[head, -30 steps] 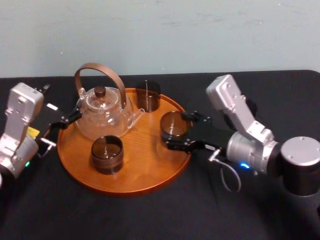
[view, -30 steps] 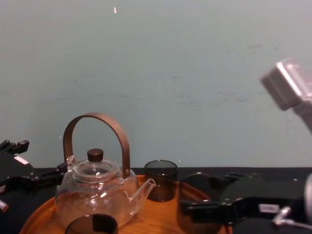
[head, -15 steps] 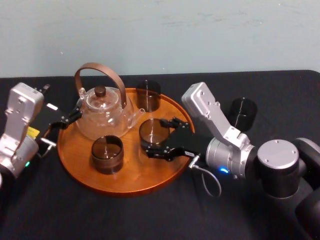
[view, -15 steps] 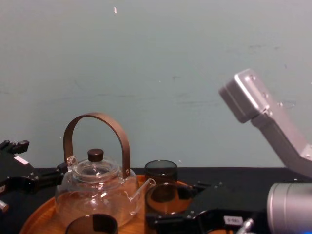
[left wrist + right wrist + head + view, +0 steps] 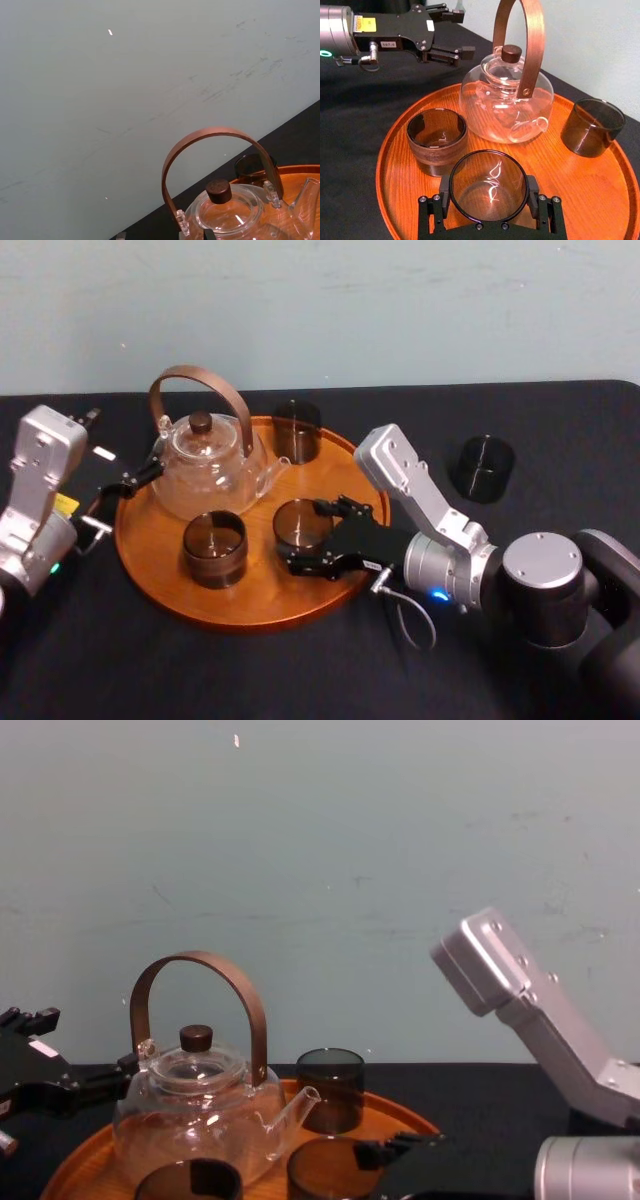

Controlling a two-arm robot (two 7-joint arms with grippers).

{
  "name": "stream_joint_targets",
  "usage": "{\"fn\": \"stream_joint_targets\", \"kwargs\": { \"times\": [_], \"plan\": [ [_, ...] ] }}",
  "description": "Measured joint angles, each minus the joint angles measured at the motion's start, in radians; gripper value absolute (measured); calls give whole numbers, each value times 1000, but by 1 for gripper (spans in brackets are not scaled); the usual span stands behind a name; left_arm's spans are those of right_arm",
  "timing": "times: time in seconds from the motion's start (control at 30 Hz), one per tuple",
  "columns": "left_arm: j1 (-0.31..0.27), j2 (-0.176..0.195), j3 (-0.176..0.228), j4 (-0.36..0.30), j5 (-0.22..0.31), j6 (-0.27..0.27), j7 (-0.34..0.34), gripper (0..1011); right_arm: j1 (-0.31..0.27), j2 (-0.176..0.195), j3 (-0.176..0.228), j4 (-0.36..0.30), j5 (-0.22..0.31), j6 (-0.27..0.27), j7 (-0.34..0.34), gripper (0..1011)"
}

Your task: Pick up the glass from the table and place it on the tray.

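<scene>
Closest in, the right gripper (image 5: pixel 305 536) reaches in from the right over the tray's (image 5: pixel 262 602) front half. Its black fingers (image 5: pixel 443 194) are pressed against either side of the glass (image 5: pixel 488 186), which stands upright and mouth up between them. The glass is inside the rim, though I can't make out whether its base touches the wood. Just to its left a second glass (image 5: pixel 213 547) sits on the tray, close but apart. Behind the two stands the clear teapot (image 5: pixel 205 467) with its brown hoop handle, spout pointing right. The left gripper (image 5: pixel 465 32) rests at the tray's left edge beside the teapot, its fingers parted with nothing between them. A third glass (image 5: pixel 297 430) stands at the tray's back rim. Off to the right, well away from the tray, a dark cup (image 5: pixel 481 468) stands on the black table (image 5: pixel 200 670).
</scene>
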State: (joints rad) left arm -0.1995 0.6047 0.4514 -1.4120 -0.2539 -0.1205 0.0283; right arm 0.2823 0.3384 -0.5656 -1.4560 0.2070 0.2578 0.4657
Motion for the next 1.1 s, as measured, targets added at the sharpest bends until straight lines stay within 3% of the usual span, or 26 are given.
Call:
{"fn": "stream_joint_targets", "kwargs": {
  "times": [1.1],
  "plan": [
    [0,0,0,0,0,0,0,1001,16,-23,-20,64,17,-13,20,903]
  ]
}}
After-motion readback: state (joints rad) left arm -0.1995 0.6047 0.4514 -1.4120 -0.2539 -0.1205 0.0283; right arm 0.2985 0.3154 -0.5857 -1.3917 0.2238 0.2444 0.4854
